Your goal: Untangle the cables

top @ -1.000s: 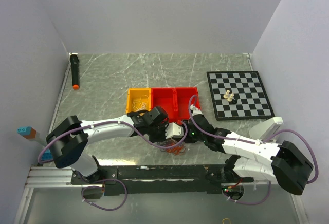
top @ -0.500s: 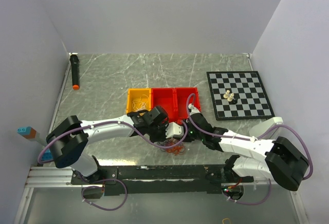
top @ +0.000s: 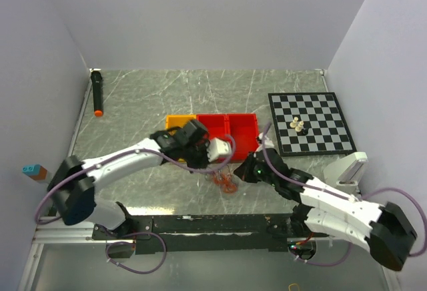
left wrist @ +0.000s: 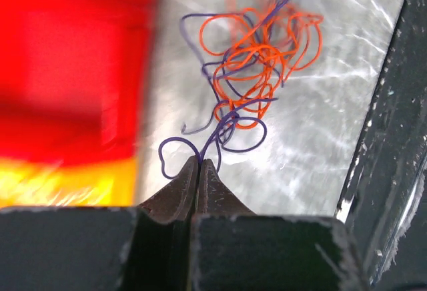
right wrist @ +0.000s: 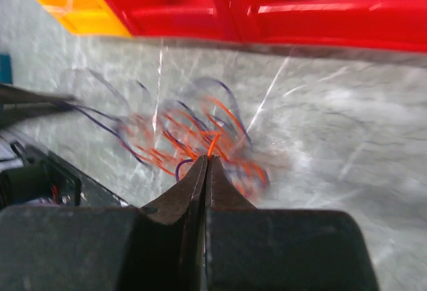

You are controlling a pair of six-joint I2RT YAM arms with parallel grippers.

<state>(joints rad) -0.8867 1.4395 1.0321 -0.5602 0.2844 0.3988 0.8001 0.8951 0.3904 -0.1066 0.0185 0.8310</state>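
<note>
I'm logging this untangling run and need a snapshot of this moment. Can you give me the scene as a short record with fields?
Cables: tangle of thin orange and purple wires, one loose clump
Place: grey marbled tabletop, near side of the red plastic bins, between the grippers
Left gripper: shut, pinching a purple strand of the tangle
Right gripper: shut, an orange strand at its tips; view blurred
Elsewhere: yellow plastic bin; black-and-white chessboard with pale chess pieces; black marker with orange tip

No legible text, labels or numbers anywhere.
</note>
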